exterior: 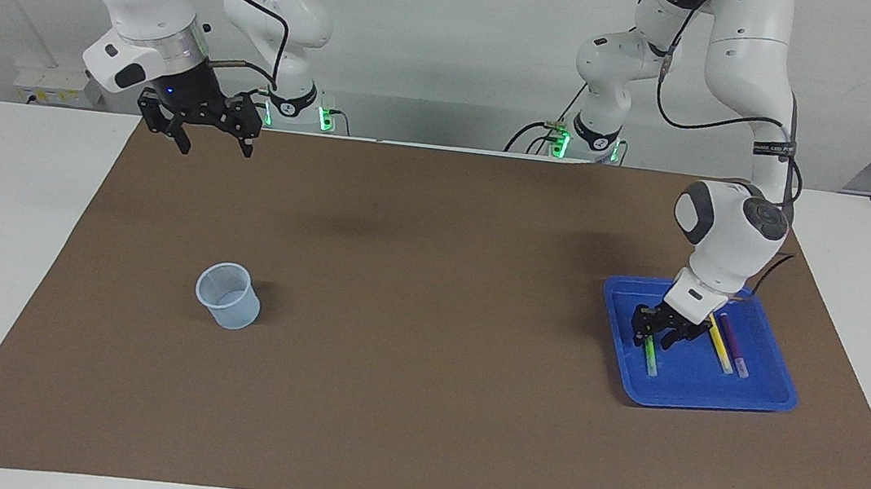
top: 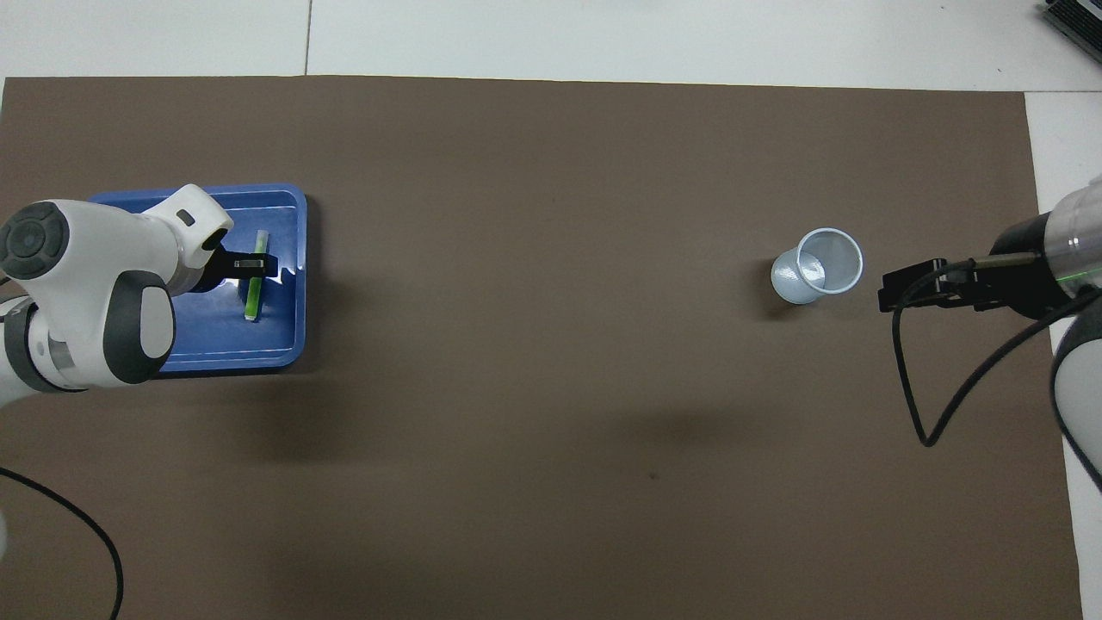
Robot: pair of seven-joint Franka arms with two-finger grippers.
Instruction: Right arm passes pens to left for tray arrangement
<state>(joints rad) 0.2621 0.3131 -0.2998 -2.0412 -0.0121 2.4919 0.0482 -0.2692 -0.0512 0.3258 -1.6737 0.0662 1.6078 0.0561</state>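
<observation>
Covering white table (exterior: pixel 9 245): brown mat (exterior: pixel 432 343)

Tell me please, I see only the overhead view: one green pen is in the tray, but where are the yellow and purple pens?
Observer: The yellow pen and the purple pen lie side by side in the tray; the left arm hides them from you.
Operator: Does the right pincer hold anything?
Observer: No. The right pincer hangs open and empty, raised high above the mat.
Operator: How low is the left pincer?
Observer: The left pincer is down inside the tray, at the green pen's middle.
</observation>
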